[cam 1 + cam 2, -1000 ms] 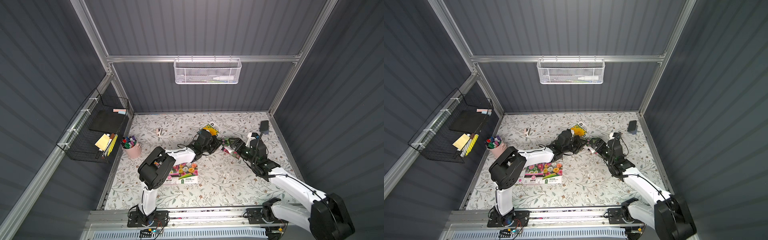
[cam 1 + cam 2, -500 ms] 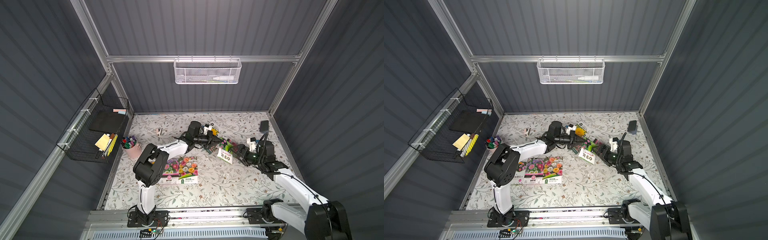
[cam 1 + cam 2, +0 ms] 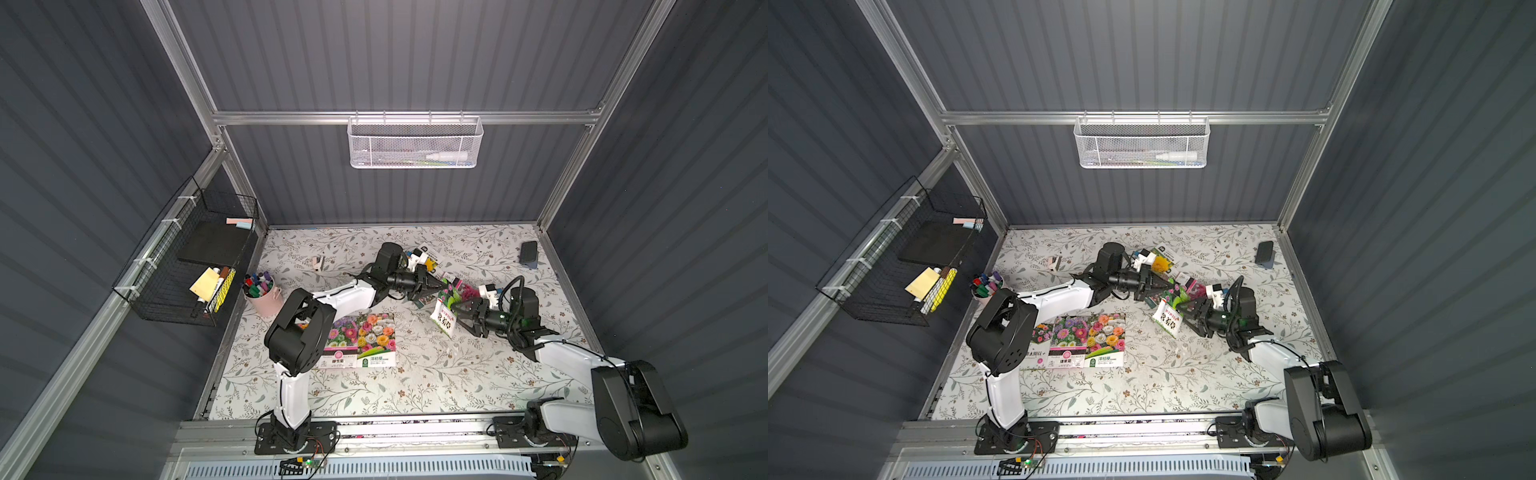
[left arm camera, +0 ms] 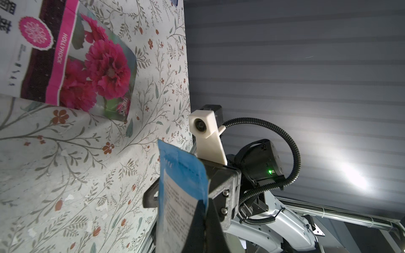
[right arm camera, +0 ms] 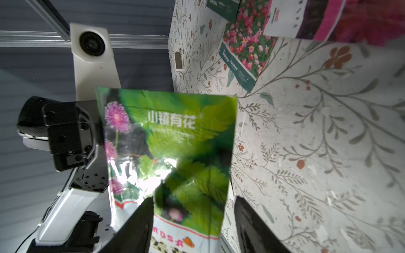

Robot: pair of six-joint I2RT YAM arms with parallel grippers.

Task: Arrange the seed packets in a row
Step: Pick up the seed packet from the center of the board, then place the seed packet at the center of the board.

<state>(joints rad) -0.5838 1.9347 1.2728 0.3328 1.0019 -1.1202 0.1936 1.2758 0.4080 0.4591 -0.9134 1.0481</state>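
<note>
A green-leaf seed packet [image 3: 446, 311] [image 3: 1168, 316] hangs above the mat, pinched at its edge by my left gripper [image 3: 439, 287] [image 4: 205, 203], which is shut on it. Its blue back [image 4: 182, 186] faces the left wrist camera. My right gripper [image 3: 456, 314] [image 5: 192, 199] is open, with one finger on each side of the packet's lower part [image 5: 171, 142]. Three seed packets [image 3: 1079, 340] lie side by side at the front left, one partly under the left arm. A pink hollyhock packet [image 4: 87, 65], a yellow-flower one [image 3: 1160, 262] and another with small pink flowers [image 5: 245, 43] lie behind.
A pink cup of markers [image 3: 262, 291] stands at the mat's left edge. A black wire basket [image 3: 187, 266] hangs on the left wall and a white mesh basket [image 3: 415, 141] on the back wall. A dark flat object [image 3: 528, 253] lies at the back right.
The left gripper has lifted the green-leaf packet off the heap. The right gripper drew back, then came in around the packet, its jaws narrowing.
</note>
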